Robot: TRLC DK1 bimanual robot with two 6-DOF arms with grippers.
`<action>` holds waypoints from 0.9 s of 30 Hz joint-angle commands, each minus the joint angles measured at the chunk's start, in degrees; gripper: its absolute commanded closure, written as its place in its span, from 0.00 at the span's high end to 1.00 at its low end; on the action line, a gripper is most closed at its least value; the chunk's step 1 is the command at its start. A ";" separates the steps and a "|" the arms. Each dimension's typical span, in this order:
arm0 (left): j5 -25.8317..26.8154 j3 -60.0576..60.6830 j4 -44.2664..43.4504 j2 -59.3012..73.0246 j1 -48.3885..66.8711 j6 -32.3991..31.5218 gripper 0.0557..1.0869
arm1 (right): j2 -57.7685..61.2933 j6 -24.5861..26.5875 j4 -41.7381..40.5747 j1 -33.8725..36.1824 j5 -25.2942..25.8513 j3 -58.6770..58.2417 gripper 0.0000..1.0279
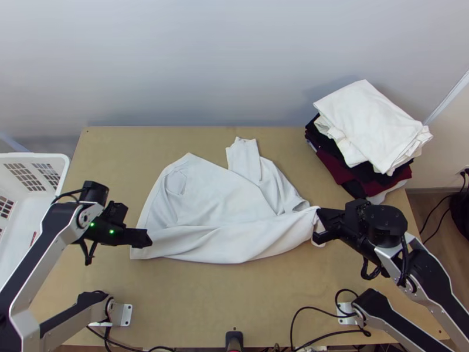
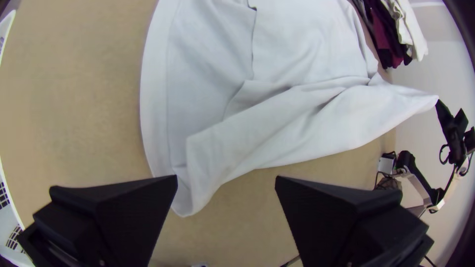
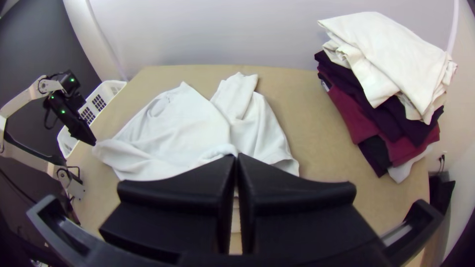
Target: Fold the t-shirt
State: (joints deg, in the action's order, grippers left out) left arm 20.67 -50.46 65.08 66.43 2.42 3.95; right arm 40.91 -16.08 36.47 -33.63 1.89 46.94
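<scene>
1. Top view:
   - White t-shirt lies askew in the middle of the tabletop, loosely spread, wrinkled. One sleeve points toward the far edge. Near side drawn into long, loose folds running from the left end toward the right gripper.
   - Right gripper at the t-shirt's right end, fingers on the pulled-out corner.
   - Left gripper at the opposite end, over or just beside the t-shirt's near left corner; contact cannot be judged.
   - White basket beside the tabletop, at left. Stack of folded clothes at far right: white pieces on top, dark and maroon ones beneath.

2. Left wrist view:
   - Left gripper's fingers set wide apart, nothing gripped between them. A corner of the t-shirt lies close by one finger; cannot tell whether they touch.
   - A flap of the t-shirt lies turned over the body, creased, drawn out to a narrow point at the right gripper. That point appears raised.

3. Right wrist view:
   - Right gripper's fingers pressed together at the tips, the t-shirt's corner pinched there; cloth runs from the tips back to the body of the garment.
   - Sleeve lies flat, pointing away; cloth beside it rumpled.
</scene>
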 commanded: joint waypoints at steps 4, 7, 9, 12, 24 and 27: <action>2.45 -1.75 1.37 7.83 -3.12 -1.84 0.79 | -0.74 -0.89 -1.66 -0.12 -0.22 -1.32 0.03; 2.80 -2.01 0.14 10.91 -3.82 -3.59 0.78 | -0.83 -1.15 -2.10 -0.04 -0.22 -1.59 0.03; 2.89 -2.10 -1.62 12.14 -4.09 -4.56 0.78 | -0.83 -1.41 -2.54 -0.04 -0.22 -1.76 0.03; 3.94 -2.98 -3.20 14.51 -4.09 -5.97 0.78 | -0.83 -1.50 -3.16 -0.21 -0.22 -2.11 0.03; 11.77 -6.14 -7.77 15.74 -5.76 -11.06 0.04 | -0.65 -1.41 -3.69 0.40 -0.13 -1.06 0.03; 12.12 -8.17 -7.69 14.60 -7.25 -12.03 0.04 | -0.39 -1.24 -4.04 1.46 -0.13 -0.36 0.03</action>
State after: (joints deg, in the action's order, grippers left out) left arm 31.94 -56.03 57.32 82.35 -3.55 -6.11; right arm 40.86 -16.32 33.50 -33.15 1.89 46.11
